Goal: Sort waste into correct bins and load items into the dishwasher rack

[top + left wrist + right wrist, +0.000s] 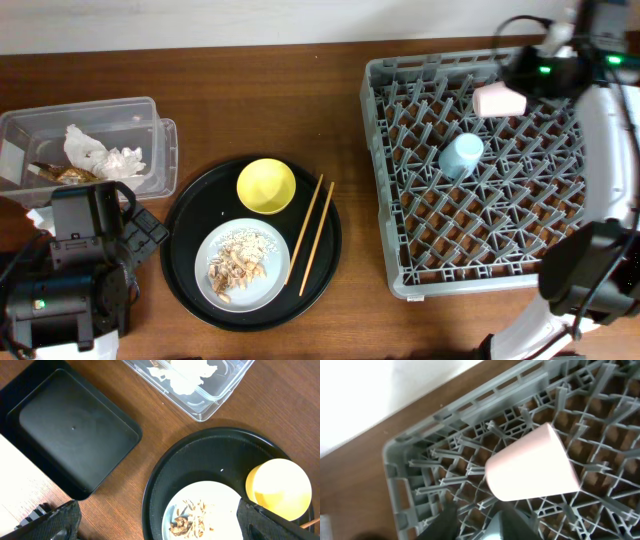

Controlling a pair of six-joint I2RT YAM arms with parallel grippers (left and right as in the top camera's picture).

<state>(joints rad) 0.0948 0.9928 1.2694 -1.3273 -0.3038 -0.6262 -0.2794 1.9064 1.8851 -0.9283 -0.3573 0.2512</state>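
The left hand (157,512), spread wide and empty, hangs beside the round black tray (200,457) with its grey plate (210,495) of food scraps (187,517) and the yellow bowl (280,487). The right hand (476,520), parted and empty, hovers beside the pink cup (532,465), which lies in the dishwasher rack (400,492).

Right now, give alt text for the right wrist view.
A pale pink plastic cup lies tilted among the upright pegs of a grey open-grid dishwasher rack, near its corner. Beyond the rim shows brown wooden table; the open right gripper frames the bottom edge.
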